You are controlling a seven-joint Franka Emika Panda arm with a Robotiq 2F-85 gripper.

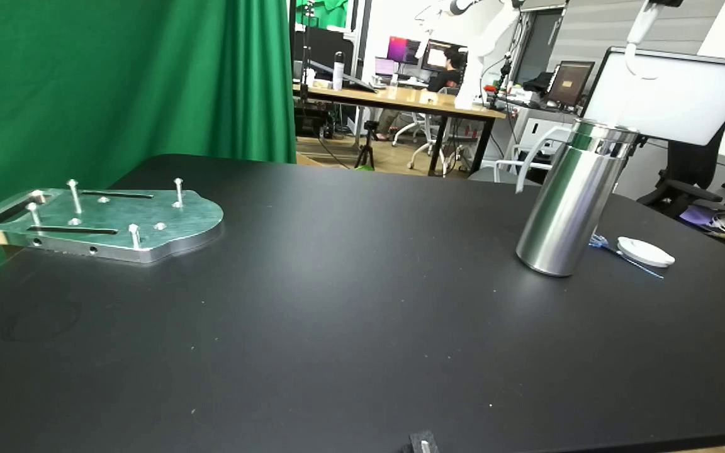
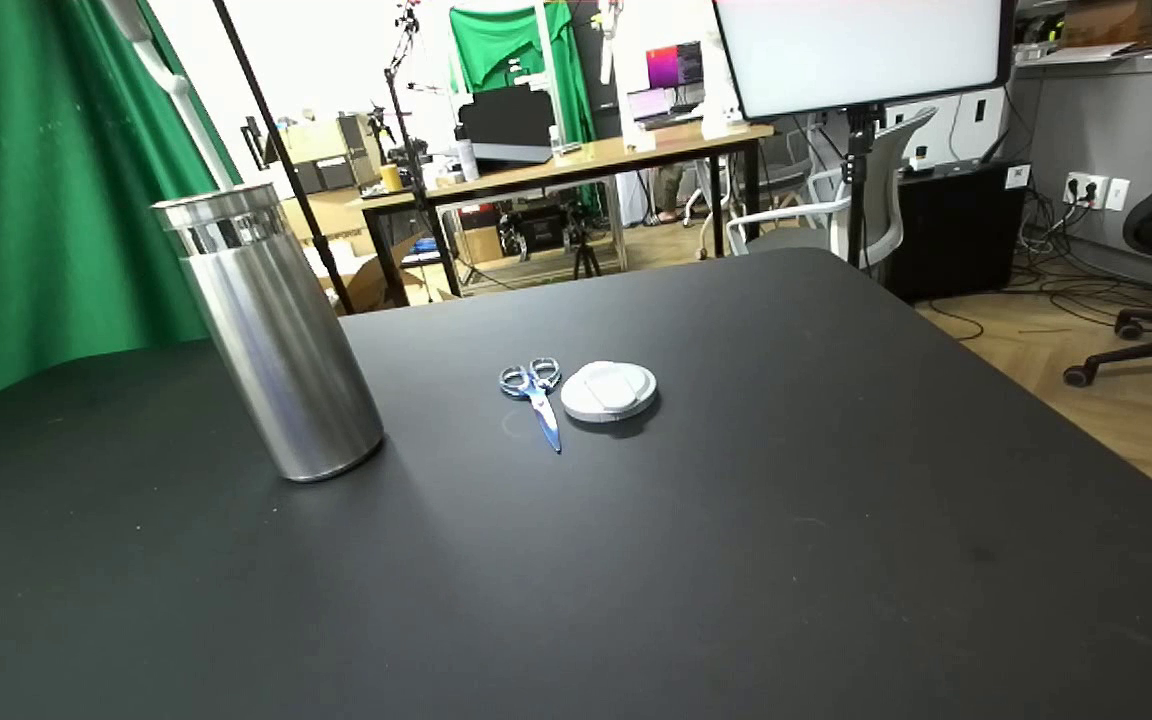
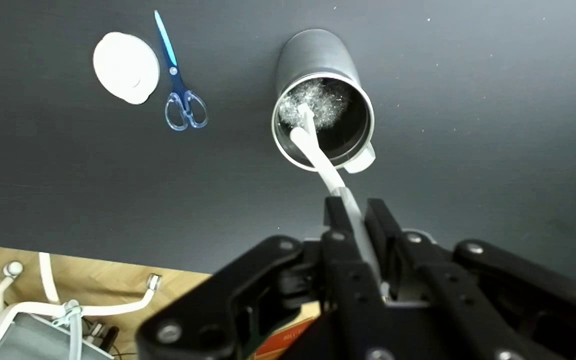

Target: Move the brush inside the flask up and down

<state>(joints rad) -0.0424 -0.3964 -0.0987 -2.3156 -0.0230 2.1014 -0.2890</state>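
Fingers (image 3: 337, 216) stand slightly apart; the brush handle (image 3: 334, 180) is clamped between.

Flask (image 1: 570, 207) finished in satin silver, neck (image 2: 228, 233) in mirror silver, handle (image 3: 361, 160) in white. Brush (image 3: 319, 161) coloured white, bristles (image 3: 325, 99) speckled whitish. Gripper (image 3: 359, 215) finished in black. Lid (image 2: 608, 392) coloured white. Scissors (image 3: 178, 85) shaded light to dark blue. Table (image 1: 337, 302) coloured black, dotted with pale specks. Curtain (image 1: 117, 82) coloured green.

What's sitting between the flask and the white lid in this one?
Scissors lie between the flask and the white lid, closer to the lid. The wrist view shows this; in an exterior view, the scissors also sit between them.
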